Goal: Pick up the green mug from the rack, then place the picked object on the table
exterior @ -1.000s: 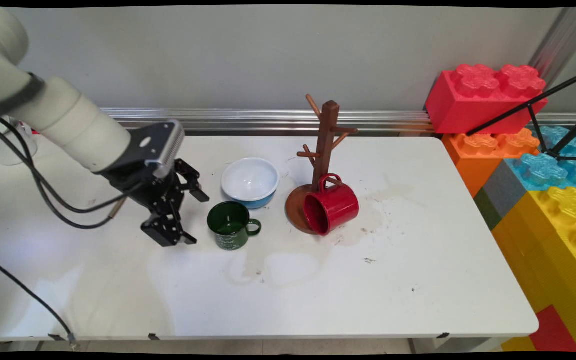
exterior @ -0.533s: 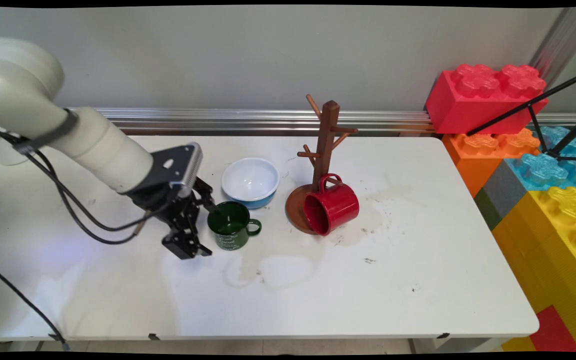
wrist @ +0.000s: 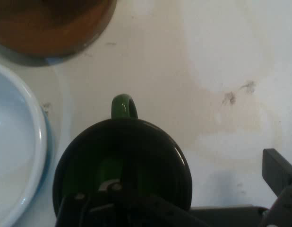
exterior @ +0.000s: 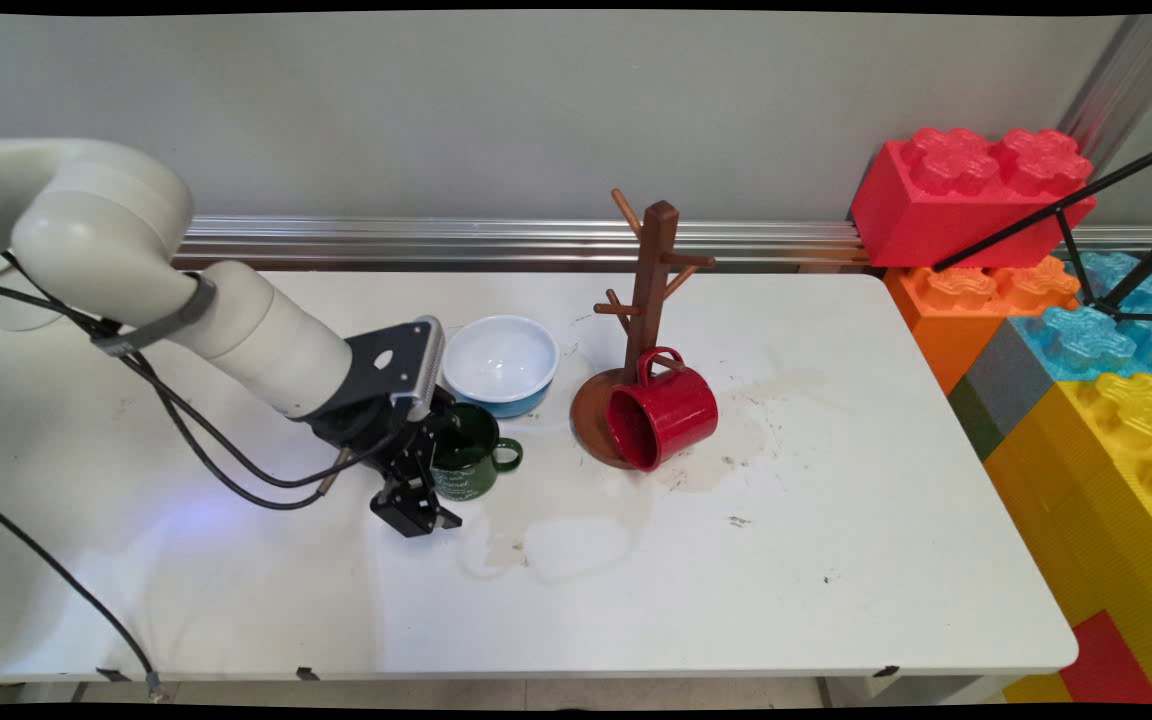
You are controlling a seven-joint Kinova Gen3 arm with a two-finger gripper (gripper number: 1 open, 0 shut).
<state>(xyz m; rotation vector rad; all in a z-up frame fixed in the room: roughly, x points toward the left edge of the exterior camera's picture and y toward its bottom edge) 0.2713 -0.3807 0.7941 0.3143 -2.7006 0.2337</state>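
The white arm (exterior: 186, 310) reaches in from the upper left of the frame, sloping down toward the centre left. Its black tool (exterior: 428, 470) hangs low, fingers spread apart, one finger (exterior: 414, 508) nearer the frame's bottom.

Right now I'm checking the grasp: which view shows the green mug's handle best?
The hand view: the green mug's handle stands clear against the table, opposite the gripper, whose one finger reaches inside the rim. The main view shows the handle small, on the mug's right, with the gripper covering the mug's left side.
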